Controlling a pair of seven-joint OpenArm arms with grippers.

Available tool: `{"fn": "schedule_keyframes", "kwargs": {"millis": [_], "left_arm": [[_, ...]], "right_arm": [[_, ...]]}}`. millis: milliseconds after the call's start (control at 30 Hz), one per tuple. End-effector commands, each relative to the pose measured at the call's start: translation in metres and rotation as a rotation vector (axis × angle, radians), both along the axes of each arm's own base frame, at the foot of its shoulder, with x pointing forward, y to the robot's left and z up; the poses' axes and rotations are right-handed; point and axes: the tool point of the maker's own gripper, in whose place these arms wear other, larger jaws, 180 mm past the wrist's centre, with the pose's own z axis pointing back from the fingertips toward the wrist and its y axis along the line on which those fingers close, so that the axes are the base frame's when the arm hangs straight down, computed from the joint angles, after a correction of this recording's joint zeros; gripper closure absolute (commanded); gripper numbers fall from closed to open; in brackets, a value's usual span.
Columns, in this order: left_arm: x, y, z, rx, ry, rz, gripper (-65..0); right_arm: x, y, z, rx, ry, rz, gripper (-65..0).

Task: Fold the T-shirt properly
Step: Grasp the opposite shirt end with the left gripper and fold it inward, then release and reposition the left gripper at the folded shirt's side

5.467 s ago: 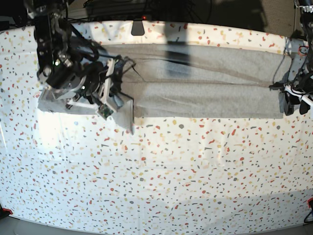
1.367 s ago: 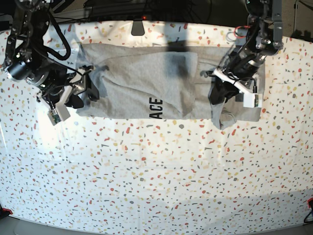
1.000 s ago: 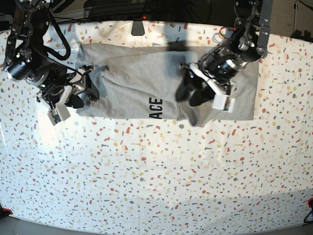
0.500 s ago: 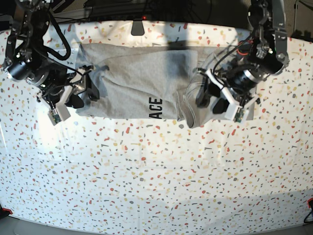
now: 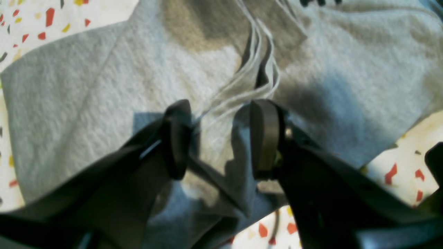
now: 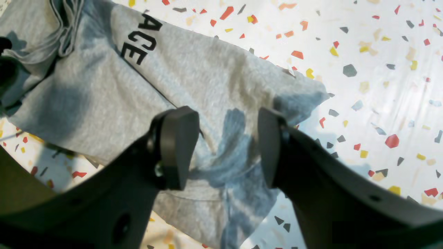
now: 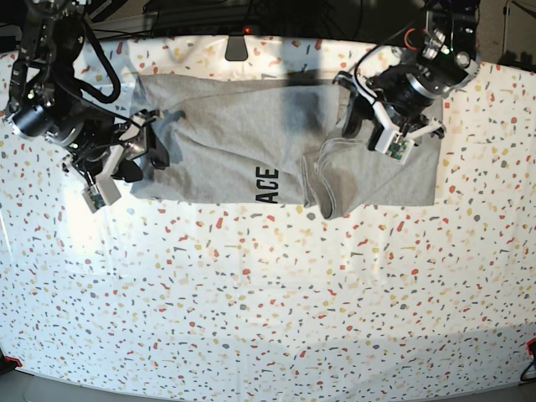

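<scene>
A white surface [image 7: 268, 301] with colored specks is seen. The grey T-shirt [image 7: 234, 151] is spread on it. Both the left pincer [image 5: 219, 138] and the right pincer [image 6: 228, 147] are held wide over the cloth, gripping nothing.

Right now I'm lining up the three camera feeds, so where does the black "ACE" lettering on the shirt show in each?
Base view: the lettering sits at the shirt's near edge, just left of centre.
Right wrist view: upper left, beyond the open right tool.
Left wrist view: only a sliver at the top edge.
Shared landmark: the bunched folds beside the lettering.
</scene>
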Motion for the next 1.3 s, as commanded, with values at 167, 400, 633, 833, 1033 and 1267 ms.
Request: {"fn": "schedule_keyframes", "kwargs": {"millis": [167,400,633,833,1033,1267], "left_arm": [[-0.031,-0.040,0.009,-0.202,0.047,-0.088,-27.1],[-0.058,-0.107,0.059,-0.573,0.033,-0.292,-27.1],[-0.010,-0.056,0.044,-0.351,-0.059,-0.130,-27.1],[0.008,-0.006,0.026,-0.122,-0.107,-0.003,-27.1],[0.001,0.001,0.014,-0.049,-0.081,0.006,-27.1],[0.001,0.027,-0.013,0.080,-0.048,0.083,-27.1]], "right_arm": [[0.006,0.001,0.012,0.011,-0.045,0.011,-31.7],[0.006,0.001,0.012,0.010,-0.045,0.011,-31.7],[0.004,0.000,0.009,0.001,-0.028,0.012,-31.7],[0.004,0.000,0.009,-0.001,-0.026,0.012,-31.7],[0.004,0.000,0.009,0.000,-0.026,0.012,-31.7],[0.003,0.000,0.008,-0.003,-0.020,0.013,-31.7]]}}
